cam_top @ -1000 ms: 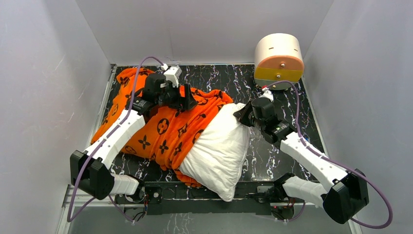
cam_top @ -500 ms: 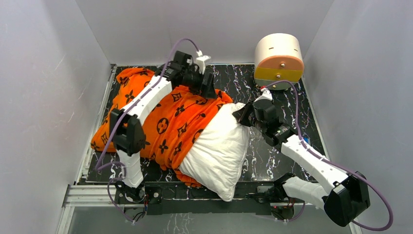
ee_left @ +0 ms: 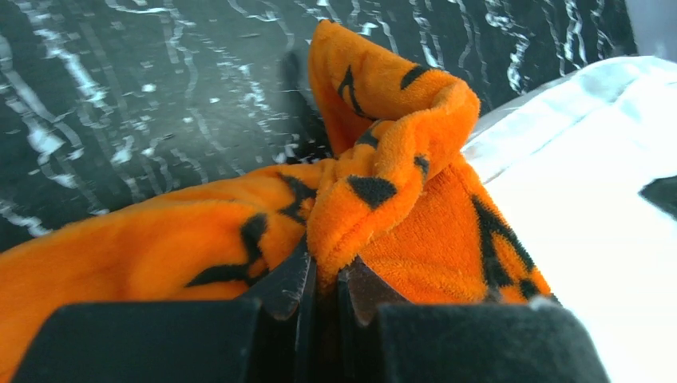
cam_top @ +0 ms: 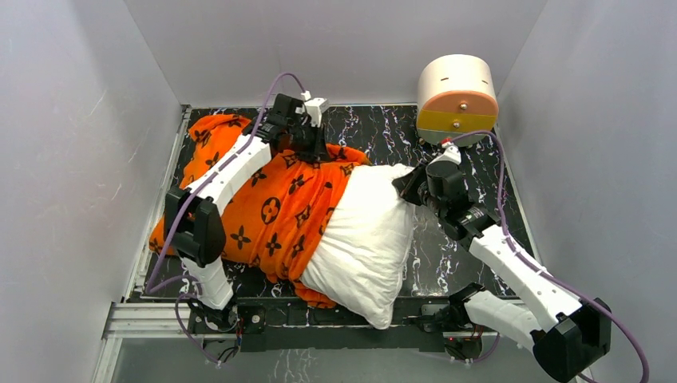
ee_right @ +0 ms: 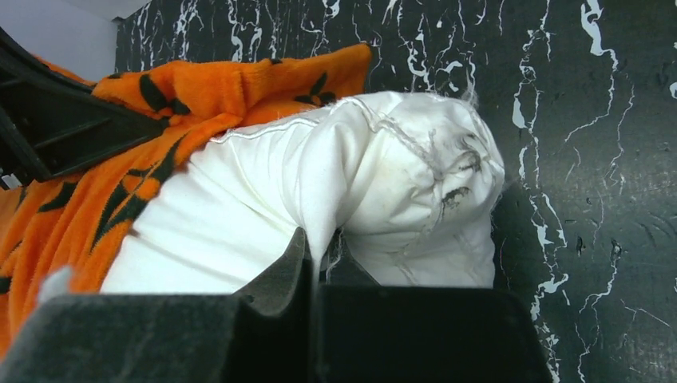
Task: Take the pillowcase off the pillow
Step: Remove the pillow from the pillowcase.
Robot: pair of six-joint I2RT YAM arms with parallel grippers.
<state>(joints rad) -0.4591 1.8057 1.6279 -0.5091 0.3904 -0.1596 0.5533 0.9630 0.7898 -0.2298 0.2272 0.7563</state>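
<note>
The orange pillowcase [cam_top: 263,203] with dark brown motifs covers the left half of the white pillow [cam_top: 363,239], whose right half lies bare on the black marble table [cam_top: 399,132]. My left gripper [cam_top: 313,152] sits at the pillowcase's far open edge, shut on a bunched fold of orange plush [ee_left: 375,183]. My right gripper [cam_top: 407,185] is shut on the pillow's far right corner [ee_right: 399,183], pinching a thin fold of white fabric between the jaws [ee_right: 318,259].
A round cream box [cam_top: 457,96] with an orange and yellow drawer front stands at the back right. White walls enclose the table on three sides. Bare marble [cam_top: 439,255] lies right of the pillow.
My left arm came down a little at the pillowcase's far edge and shut on the orange fold. The pillow's bare corner shifted slightly right with the right gripper.
</note>
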